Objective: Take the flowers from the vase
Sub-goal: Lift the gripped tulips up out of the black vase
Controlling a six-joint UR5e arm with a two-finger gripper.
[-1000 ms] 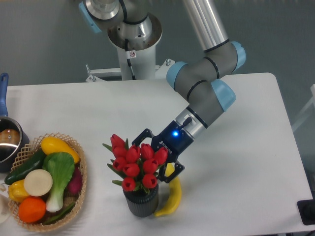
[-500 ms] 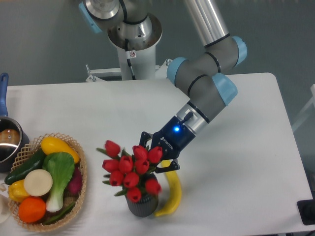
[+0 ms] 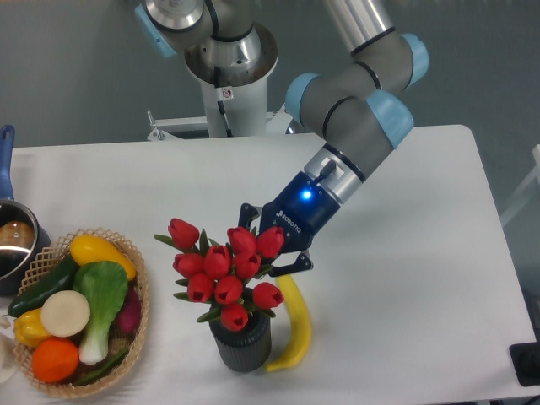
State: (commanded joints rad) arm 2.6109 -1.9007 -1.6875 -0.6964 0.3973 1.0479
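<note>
The flowers (image 3: 224, 272) are a bunch of red tulip buds with green leaves, tilted to the left above the vase. The vase (image 3: 241, 343) is a short dark ribbed cylinder near the table's front edge. Its mouth is hidden by the buds, so I cannot tell whether the stems are still inside. My gripper (image 3: 272, 250) comes in from the upper right and is shut on the right side of the bunch, its black fingers (image 3: 289, 264) closed around the stems just behind the buds.
A yellow banana (image 3: 294, 325) lies right of the vase, under the gripper. A wicker basket (image 3: 138, 314) with vegetables and fruit stands at the front left. A metal pot with a blue handle (image 3: 7, 152) is at the left edge.
My gripper has closed on the bunch and risen. The flowers have lifted and leaned left, higher above the vase than one second ago.
</note>
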